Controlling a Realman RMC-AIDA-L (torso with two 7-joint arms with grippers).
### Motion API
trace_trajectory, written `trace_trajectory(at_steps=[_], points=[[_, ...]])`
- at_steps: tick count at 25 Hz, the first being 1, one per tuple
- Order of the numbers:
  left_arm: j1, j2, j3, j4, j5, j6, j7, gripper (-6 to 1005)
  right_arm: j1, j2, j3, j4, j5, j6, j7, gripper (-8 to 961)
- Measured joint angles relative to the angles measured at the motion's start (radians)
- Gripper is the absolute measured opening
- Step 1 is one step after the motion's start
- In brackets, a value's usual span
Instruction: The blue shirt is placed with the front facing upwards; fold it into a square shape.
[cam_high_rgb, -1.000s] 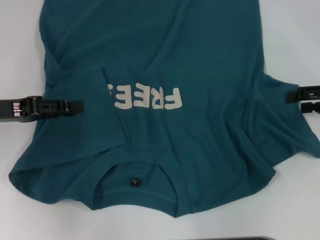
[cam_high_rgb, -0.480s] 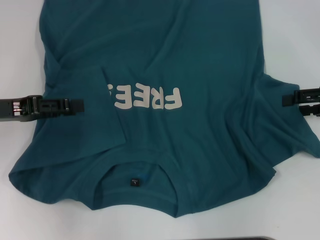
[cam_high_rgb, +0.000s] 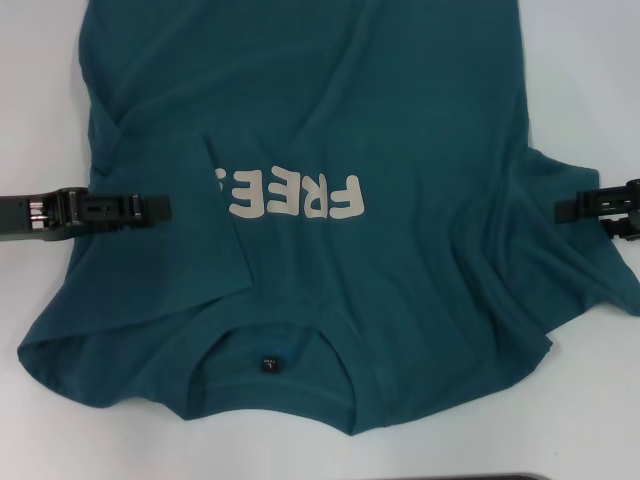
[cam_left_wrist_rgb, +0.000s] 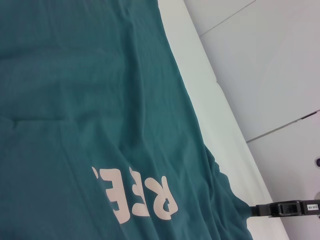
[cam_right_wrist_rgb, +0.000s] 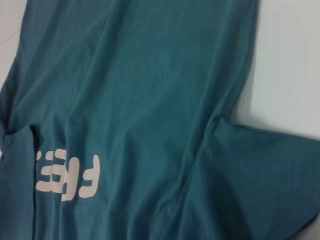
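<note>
The blue shirt (cam_high_rgb: 400, 120) lies flat on the white table, chest up, with its collar and black neck tag (cam_high_rgb: 268, 364) towards me. Its off-white "FREE" lettering (cam_high_rgb: 300, 195) reads upside down. The shirt's left sleeve (cam_high_rgb: 150, 260) is folded inward over the chest and hides the end of the lettering. My left gripper (cam_high_rgb: 160, 208) reaches in over that folded side. Over the spread right sleeve (cam_high_rgb: 590, 260), my right gripper (cam_high_rgb: 562, 208) comes in from the right; the left wrist view shows the right gripper (cam_left_wrist_rgb: 256, 210) at the sleeve's edge.
Bare white table (cam_high_rgb: 40, 100) shows on both sides of the shirt and in front of the collar. A dark strip (cam_high_rgb: 520, 477) runs along the near table edge. Beyond the far side of the table, the left wrist view shows tiled floor (cam_left_wrist_rgb: 280, 75).
My right gripper has come down a little over the right sleeve. The left gripper has barely shifted, and the shirt lies as before.
</note>
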Motion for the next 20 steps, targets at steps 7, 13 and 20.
trace_trajectory(at_steps=[7, 13, 20], points=[[0.0, -0.001, 0.0, 0.0, -0.001, -0.002, -0.001, 498, 0.003, 0.002, -0.006, -0.002, 0.001, -0.004, -0.001, 849], [0.0, -0.001, 0.0, 0.0, -0.001, 0.001, -0.002, 498, 0.006, 0.006, -0.013, -0.005, 0.0, -0.009, -0.004, 629], [-0.003, -0.001, 0.0, -0.001, -0.001, 0.004, -0.007, 497, 0.002, 0.001, -0.017, -0.008, 0.0, -0.018, -0.004, 371]])
